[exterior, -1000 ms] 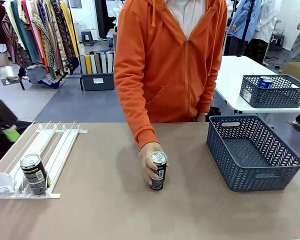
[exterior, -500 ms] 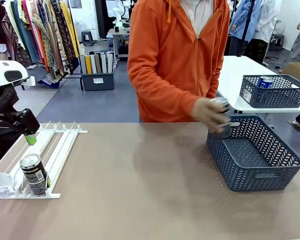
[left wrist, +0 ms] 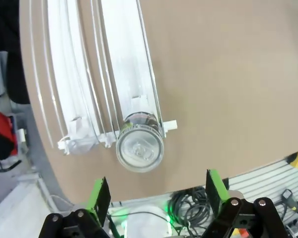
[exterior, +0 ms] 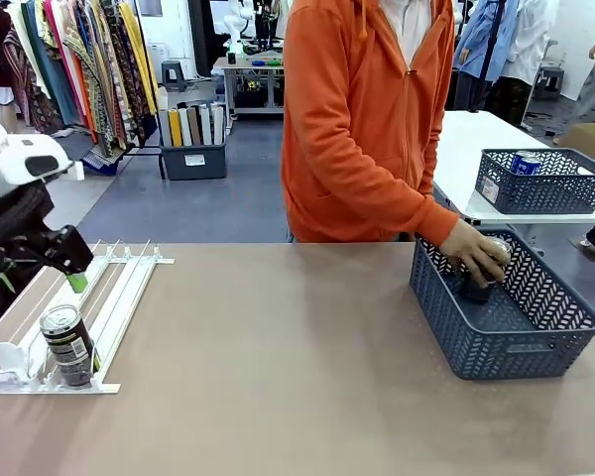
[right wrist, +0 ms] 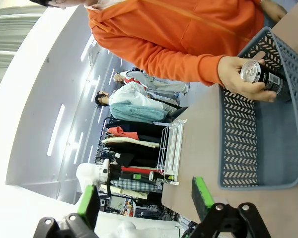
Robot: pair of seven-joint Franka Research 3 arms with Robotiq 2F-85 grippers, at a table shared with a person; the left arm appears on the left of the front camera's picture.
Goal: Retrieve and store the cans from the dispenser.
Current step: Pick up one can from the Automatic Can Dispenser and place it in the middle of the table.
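jaws of the left gripper (left wrist: 157, 196) stand wide apart, nothing between the green pads (left wrist: 100, 197); just beyond its fingertips, in the left wrist view, a dark can (left wrist: 139, 148) with a silver top stands upright at the front end of one lane of the white dispenser (left wrist: 124, 59), against the small front tab; the long rails run on away from the gripper over the brown table (left wrist: 228, 74); in the front view this gripper hangs above the dispenser's outer rails, apart from the can.

right gripper (right wrist: 145, 201) is likewise spread wide and empty; well ahead of it, across the table, a person's hand (right wrist: 238, 74) in an orange sleeve (right wrist: 188, 54) grips a second can (right wrist: 267, 78), dark with a silver top, inside the dark grey mesh basket (right wrist: 236, 144); whether that can touches the basket floor i cannot tell.
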